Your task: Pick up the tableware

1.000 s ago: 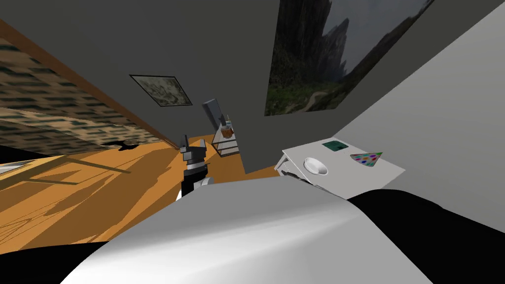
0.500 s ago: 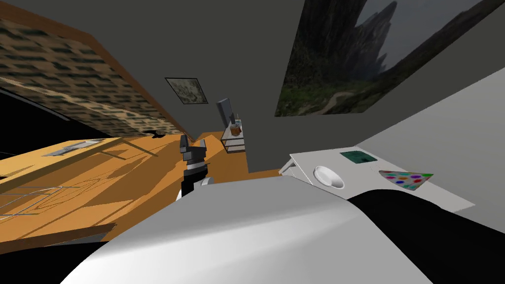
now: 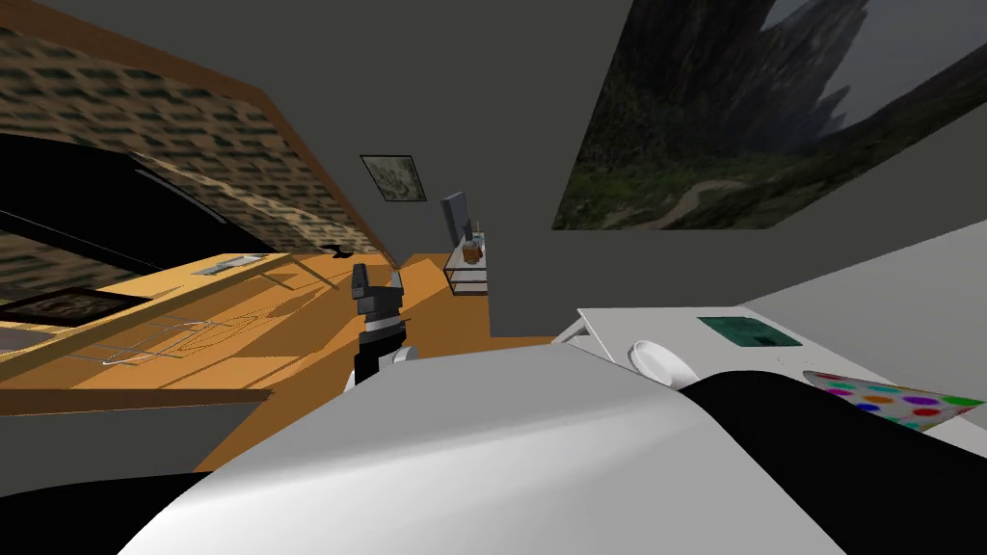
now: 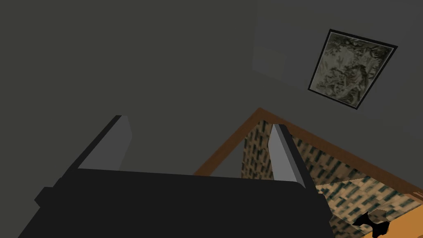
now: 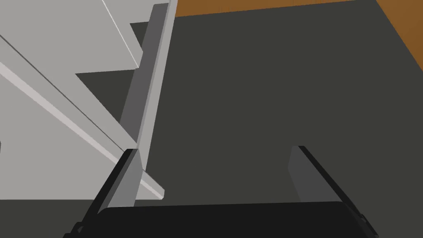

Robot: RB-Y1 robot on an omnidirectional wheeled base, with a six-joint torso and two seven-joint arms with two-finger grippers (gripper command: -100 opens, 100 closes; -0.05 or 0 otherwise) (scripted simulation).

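Note:
The tableware is a shallow white bowl [image 3: 660,361] on a white table [image 3: 626,328] at my right, its near edge hidden by my chest. My left gripper [image 3: 378,284] is held out ahead over the orange floor, well to the left of the table. In the left wrist view the left gripper [image 4: 200,122] is open and empty, pointing at a dark wall. My right gripper [image 5: 215,149] is also open and empty. It sits low beside the table's white leg [image 5: 150,74], and one of its fingers [image 5: 126,182] is close to the frame.
On the white table a green flat item [image 3: 750,330] and a white cone with coloured dots [image 3: 892,400] lie beyond the bowl. A small side table [image 3: 469,270] with a brown object stands by the far wall. At the left are a low orange surface [image 3: 193,318] and a black area [image 3: 77,202].
My view has swung to the left, so the table, bowl and wall pictures have slid right in the picture. The left gripper keeps its place ahead of me, still open.

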